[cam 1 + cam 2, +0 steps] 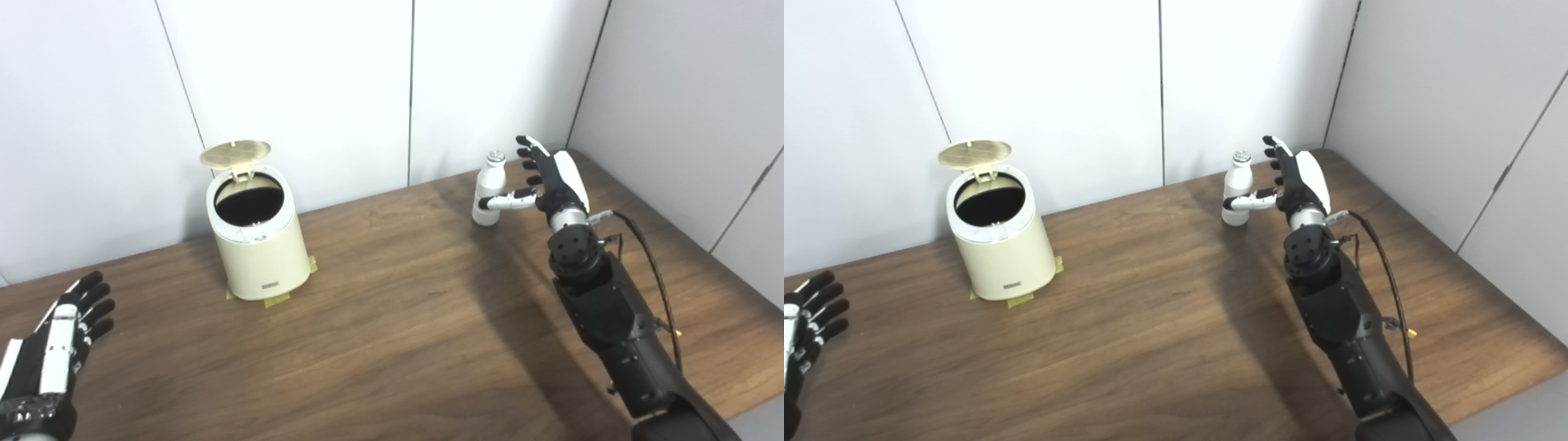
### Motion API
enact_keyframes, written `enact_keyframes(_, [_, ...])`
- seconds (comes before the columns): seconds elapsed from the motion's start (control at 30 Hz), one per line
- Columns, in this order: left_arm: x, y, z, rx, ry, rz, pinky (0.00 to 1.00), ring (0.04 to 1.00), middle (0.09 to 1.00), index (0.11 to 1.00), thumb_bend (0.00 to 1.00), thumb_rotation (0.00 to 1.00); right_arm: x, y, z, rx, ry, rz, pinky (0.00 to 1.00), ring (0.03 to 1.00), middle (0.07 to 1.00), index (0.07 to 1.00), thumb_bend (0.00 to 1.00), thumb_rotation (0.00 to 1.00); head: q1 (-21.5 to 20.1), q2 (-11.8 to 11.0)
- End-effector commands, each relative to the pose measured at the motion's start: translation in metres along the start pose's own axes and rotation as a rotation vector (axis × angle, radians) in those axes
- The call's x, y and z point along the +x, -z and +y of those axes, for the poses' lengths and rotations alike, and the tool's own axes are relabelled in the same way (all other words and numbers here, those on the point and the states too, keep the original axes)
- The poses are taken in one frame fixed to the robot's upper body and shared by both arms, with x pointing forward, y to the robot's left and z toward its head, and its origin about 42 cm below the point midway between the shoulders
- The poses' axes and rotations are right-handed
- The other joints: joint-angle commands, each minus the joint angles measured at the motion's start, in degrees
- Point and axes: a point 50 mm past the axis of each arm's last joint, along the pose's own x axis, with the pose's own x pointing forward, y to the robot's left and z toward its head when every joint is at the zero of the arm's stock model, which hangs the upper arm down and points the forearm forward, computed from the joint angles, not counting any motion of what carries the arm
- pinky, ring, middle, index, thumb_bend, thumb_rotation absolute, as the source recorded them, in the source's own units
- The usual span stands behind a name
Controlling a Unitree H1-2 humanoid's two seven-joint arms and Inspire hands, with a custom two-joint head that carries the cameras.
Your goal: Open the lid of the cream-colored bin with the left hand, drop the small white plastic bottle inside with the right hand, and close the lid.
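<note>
Bottle (pixel 489 191) stands upright far right, your open right hand (pixel 554 179) just beside it; bin (pixel 260 245) lid (pixel 236 154) up, left hand (pixel 58 343) open.

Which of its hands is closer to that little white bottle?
The right hand: it is right beside the bottle, fingers spread, thumb at its side. The left hand hovers open far off to the left, nearer the camera than the bin.

A wooden counter (pixel 392 331) runs up to pale wall panels (pixel 294 79) behind it; yellow tape (pixel 277 299) is stuck on the counter.
</note>
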Motion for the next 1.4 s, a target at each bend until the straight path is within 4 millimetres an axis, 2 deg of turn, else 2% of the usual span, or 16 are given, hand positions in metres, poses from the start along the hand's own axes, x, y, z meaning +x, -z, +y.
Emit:
enact_keyframes(0.0, [0.005,-0.025,0.003,0.029,0.000,-0.087,0.90,0.901,0.912,0.933,0.24,1.00,0.011,-0.026,-0.008,0.036,0.045,-0.096,0.72,0.833,0.872,0.887,0.91,0.10,-0.09,0.00])
enact_keyframes(0.27, [0.004,-0.027,0.002,0.043,0.007,-0.091,0.90,0.906,0.915,0.938,0.23,1.00,0.014,-0.025,0.003,0.026,0.055,-0.068,0.70,0.817,0.852,0.871,0.90,0.11,0.01,0.10])
enact_keyframes(0.43, [0.004,-0.027,0.002,0.055,0.006,-0.091,0.93,0.910,0.914,0.941,0.21,1.00,0.015,-0.025,0.004,0.033,0.055,-0.061,0.69,0.812,0.850,0.872,0.89,0.12,-0.05,0.24])
enact_keyframes(0.57, [0.004,-0.027,0.003,0.061,0.008,-0.092,0.91,0.900,0.903,0.932,0.19,1.00,0.015,-0.026,0.004,0.024,0.056,-0.057,0.70,0.808,0.843,0.871,0.89,0.13,-0.03,0.34])
enact_keyframes(0.83, [0.003,-0.028,0.001,0.061,0.017,-0.094,0.94,0.912,0.909,0.938,0.15,1.00,0.018,-0.020,0.003,0.061,0.057,-0.059,0.71,0.807,0.838,0.864,0.89,0.16,-0.04,0.45])
enact_keyframes(1.0, [0.002,-0.027,0.002,0.059,0.017,-0.091,0.92,0.916,0.921,0.949,0.15,1.00,0.017,-0.018,0.003,0.061,0.063,-0.063,0.70,0.801,0.832,0.856,0.84,0.14,-0.17,0.63])
enact_keyframes(1.17, [0.001,-0.026,0.002,0.077,0.021,-0.087,0.92,0.913,0.920,0.944,0.15,1.00,0.018,-0.015,0.005,0.053,0.080,-0.067,0.67,0.771,0.808,0.833,0.83,0.11,-0.38,0.59])
enact_keyframes(1.37, [0.000,-0.028,0.000,0.093,0.034,-0.095,0.90,0.907,0.918,0.943,0.11,1.00,0.020,-0.014,0.007,0.050,0.091,-0.072,0.67,0.762,0.792,0.812,0.83,0.09,-0.29,0.59])
